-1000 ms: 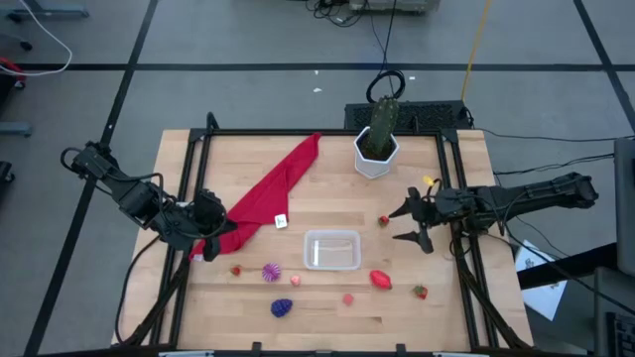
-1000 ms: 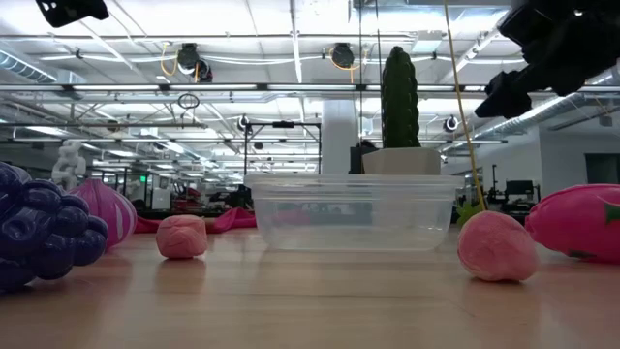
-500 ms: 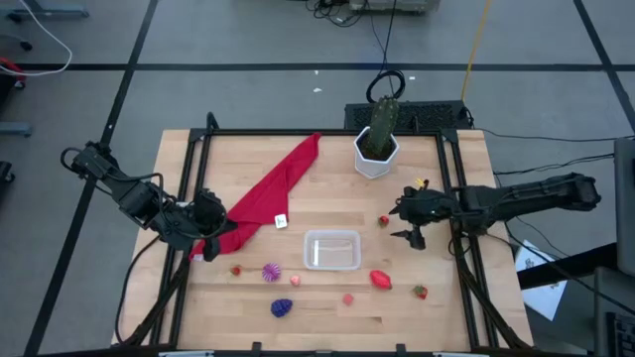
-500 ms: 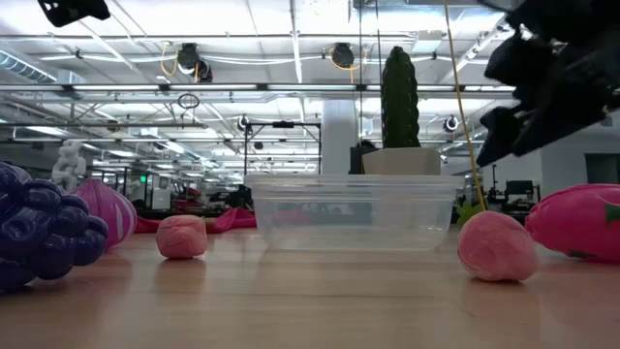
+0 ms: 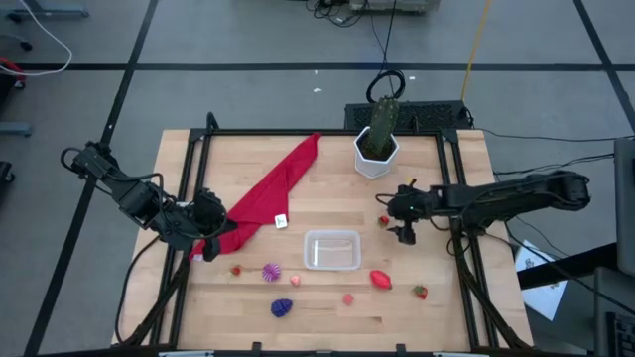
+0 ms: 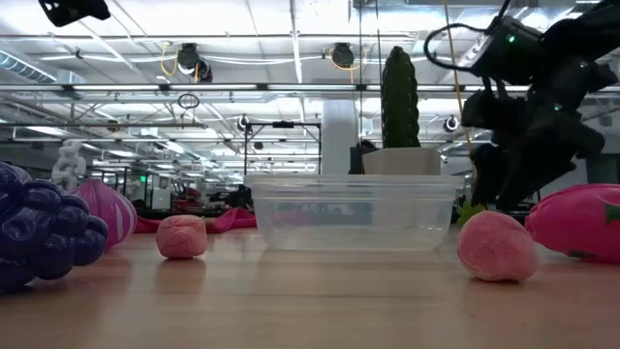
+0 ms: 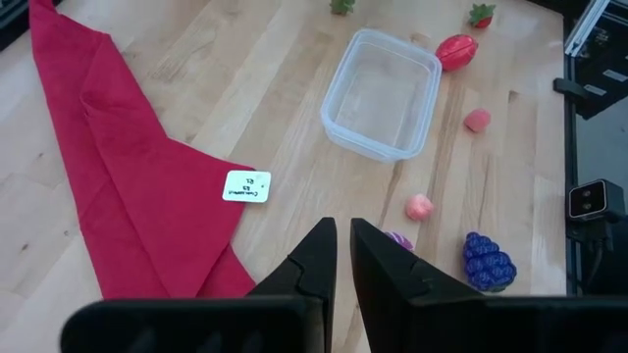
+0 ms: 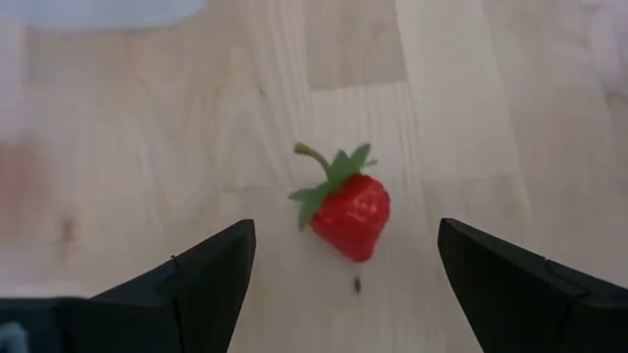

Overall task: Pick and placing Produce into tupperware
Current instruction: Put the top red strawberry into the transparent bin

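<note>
Small red strawberry [image 8: 348, 214] w/ green leaf cap lies on the bare wood table [image 5: 327, 178], just right of and slightly beyond the container's far-right corner; in the high view it shows as a red dot [image 5: 384, 220]. Right pincer [image 5: 394, 217] is down over it, fingers spread wide, one either side of the berry, not touching it; nothing held.

Clear container [image 5: 331, 250] sits empty near mid-table, toward the near edge; upright, no lid seen.

Other produce is scattered on the near part of the table, all outside the container:
- red pepper-like piece [image 5: 380, 280], just near-right of container
- 2nd small strawberry [image 5: 421, 292], further right, close to table edge
- pink ball [image 5: 348, 298], near side of container
- smaller pink ball [image 5: 295, 280], near-left of container
- pink/purple striped piece [image 5: 271, 271], left of container
- purple grapes [image 5: 282, 307], nearest edge, left of centre
- tiny red piece [image 5: 236, 269], far left of this group

Left pincer [image 7: 342, 257] is clenched, fingers nearly together w/ a thin gap, holding nothing; it's at the table's left side, above the near end of the long red cloth [image 5: 270, 194]. Cloth runs diagonally toward the far middle, w/ a small white tag [image 5: 281, 222] at its edge.

White pot w/ cactus [image 5: 377, 144] stands at the far edge, beyond the right pincer.
</note>
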### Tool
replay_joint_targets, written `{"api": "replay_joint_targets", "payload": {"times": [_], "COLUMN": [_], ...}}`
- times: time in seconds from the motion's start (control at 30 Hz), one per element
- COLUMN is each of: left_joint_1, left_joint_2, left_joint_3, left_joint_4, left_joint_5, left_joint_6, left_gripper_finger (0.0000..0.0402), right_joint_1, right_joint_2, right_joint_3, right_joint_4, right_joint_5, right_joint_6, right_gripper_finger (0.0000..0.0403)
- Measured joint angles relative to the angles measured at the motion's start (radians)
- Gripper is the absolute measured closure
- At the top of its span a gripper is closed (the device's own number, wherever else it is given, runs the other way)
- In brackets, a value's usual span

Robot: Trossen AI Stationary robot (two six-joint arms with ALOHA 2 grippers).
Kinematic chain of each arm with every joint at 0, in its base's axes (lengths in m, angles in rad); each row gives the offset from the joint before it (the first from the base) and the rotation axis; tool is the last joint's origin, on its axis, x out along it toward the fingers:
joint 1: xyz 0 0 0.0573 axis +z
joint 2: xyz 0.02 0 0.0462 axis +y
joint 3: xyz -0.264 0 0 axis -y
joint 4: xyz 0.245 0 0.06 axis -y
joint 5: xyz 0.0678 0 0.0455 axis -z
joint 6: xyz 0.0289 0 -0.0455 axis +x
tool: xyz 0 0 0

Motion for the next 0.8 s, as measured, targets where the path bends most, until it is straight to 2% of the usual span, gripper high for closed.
{"api": "replay_joint_targets", "payload": {"times": [0.5,0.8], "left_joint_1": [0.000,0.000], "left_joint_2": [0.000,0.000], "left_joint_3": [0.000,0.000], "left_joint_4": [0.000,0.000], "left_joint_5": [0.000,0.000], "left_joint_6": [0.018,0.018], "left_gripper_finger": [0.0364,0.0364], "right_joint_1": [-0.058,-0.058], "right_joint_2": [0.111,0.111], "right_joint_3": [0.000,0.000], "right_joint_4": [0.082,0.088], "right_joint_5": [-0.001,-0.004], "right_joint_6": [-0.057,0.024], "right_gripper_finger": [0.0087,0.0087]}}
